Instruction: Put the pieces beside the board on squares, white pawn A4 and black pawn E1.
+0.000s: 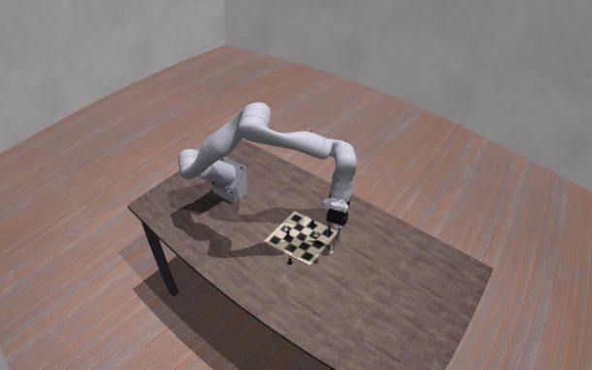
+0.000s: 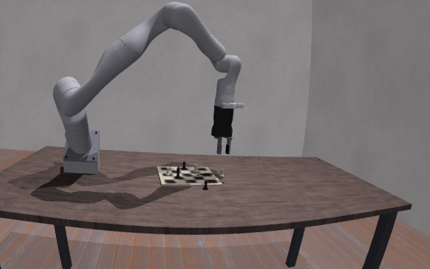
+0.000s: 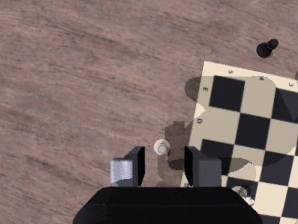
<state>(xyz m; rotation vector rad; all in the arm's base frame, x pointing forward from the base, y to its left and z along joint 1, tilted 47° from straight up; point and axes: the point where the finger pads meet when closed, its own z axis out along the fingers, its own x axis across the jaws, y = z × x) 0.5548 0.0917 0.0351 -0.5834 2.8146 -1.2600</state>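
Note:
The white pawn (image 1: pixel 331 249) (image 2: pixel 221 173) (image 3: pixel 161 147) stands upright on the table, just off the lettered edge of the board (image 1: pixel 311 263) (image 2: pixel 175 185) (image 3: pixel 220 69). The black pawn (image 1: pixel 289 261) (image 2: pixel 206 185) (image 3: pixel 264 49) stands upright on the table, off the numbered edge near the 4 and 3. My gripper (image 1: pixel 334 236) (image 2: pixel 223 153) (image 3: pixel 164 160) is partly open and empty, pointing down. It hangs well above the table, and the white pawn shows between its fingers in the wrist view. The A row is hidden behind the gripper body in the wrist view.
On the board stand a black piece (image 2: pixel 184 165) at the back, a taller black piece (image 2: pixel 178 173), a white piece (image 2: pixel 167 172) and another white piece (image 2: pixel 195 168) (image 3: pixel 241 193). The last one is close to the right finger in the wrist view.

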